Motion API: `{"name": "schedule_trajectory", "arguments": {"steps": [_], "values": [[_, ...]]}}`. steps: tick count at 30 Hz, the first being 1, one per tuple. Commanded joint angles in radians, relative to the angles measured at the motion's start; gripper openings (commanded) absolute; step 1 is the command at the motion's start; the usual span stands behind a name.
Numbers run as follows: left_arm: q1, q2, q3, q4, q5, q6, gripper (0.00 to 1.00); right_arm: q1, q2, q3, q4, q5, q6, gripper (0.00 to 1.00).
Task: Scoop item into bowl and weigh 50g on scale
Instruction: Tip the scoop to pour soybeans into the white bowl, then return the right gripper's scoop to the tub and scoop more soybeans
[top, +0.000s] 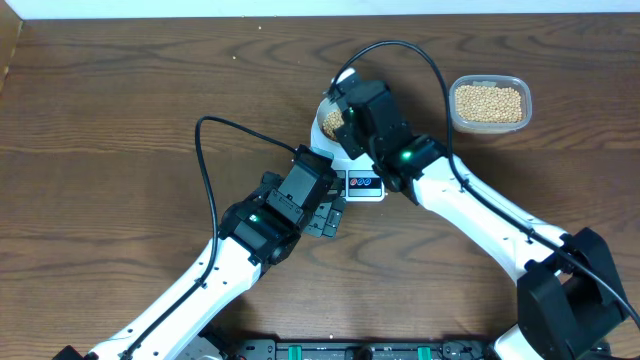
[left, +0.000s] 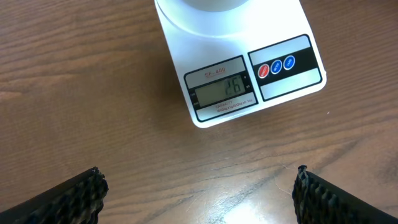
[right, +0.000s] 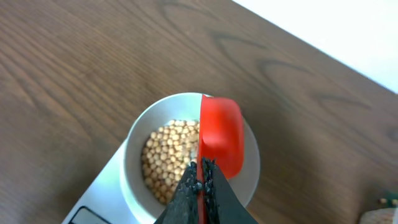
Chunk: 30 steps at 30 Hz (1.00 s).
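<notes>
- Beans (right: 166, 155): a loose heap in the bowl (right: 132, 163), covering its floor. More sit in the clear tub (top: 527, 105), well apart at the far right of the worktop (top: 120, 120).
- The bowl rests on the scale (left: 239, 74). The display is lit, but the digits are too blurred to trust.
- Right tool (right: 202, 180): clenched on the handle of the red scoop (right: 219, 140). The scoop's cup is over the bowl's right half and tipped on edge. I cannot tell whether any beans are left in it.
- Left tool (left: 199, 179): released and wide, grasping nothing. It hovers over bare worktop just in front of the scale.
- Handling, judged: the beans are hard, smooth and light, so they will likely roll and bounce. They can't be pinched and are best carried in the scoop.
- The scoop looks stiff and light. Hold it by the handle, keep the cup level in transit and tip it slowly for small additions.
- The bowl looks light and may slide on the slick platform, so avoid knocking its rim or pressing on the scale.
</notes>
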Motion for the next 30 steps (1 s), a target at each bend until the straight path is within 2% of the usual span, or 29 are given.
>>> {"name": "schedule_trajectory", "arguments": {"steps": [1, 4, 8, 12, 16, 22, 30], "values": [[0.0, -0.004, 0.0, -0.002, -0.017, -0.006, 0.98, -0.003, -0.027, 0.002, 0.006, 0.059, 0.04, 0.01], [0.0, -0.004, 0.0, -0.002, -0.017, -0.006, 0.98, -0.019, -0.057, 0.002, 0.005, 0.024, 0.074, 0.01], [0.0, -0.004, 0.0, -0.002, -0.017, -0.006, 0.98, -0.088, -0.158, 0.002, -0.011, -0.133, 0.138, 0.01], [0.0, -0.004, 0.0, -0.002, -0.017, -0.006, 0.98, -0.247, -0.26, 0.002, -0.081, -0.325, 0.22, 0.01], [0.0, -0.004, 0.0, -0.002, -0.017, -0.006, 0.98, -0.411, -0.294, 0.002, -0.178, -0.465, 0.23, 0.01], [0.0, -0.004, 0.0, -0.002, -0.017, -0.006, 0.98, -0.65, -0.278, 0.002, -0.311, -0.518, 0.171, 0.01], [0.0, -0.004, 0.0, -0.002, -0.017, -0.006, 0.98, -0.83, -0.165, 0.002, -0.319, -0.517, 0.143, 0.01]]}}
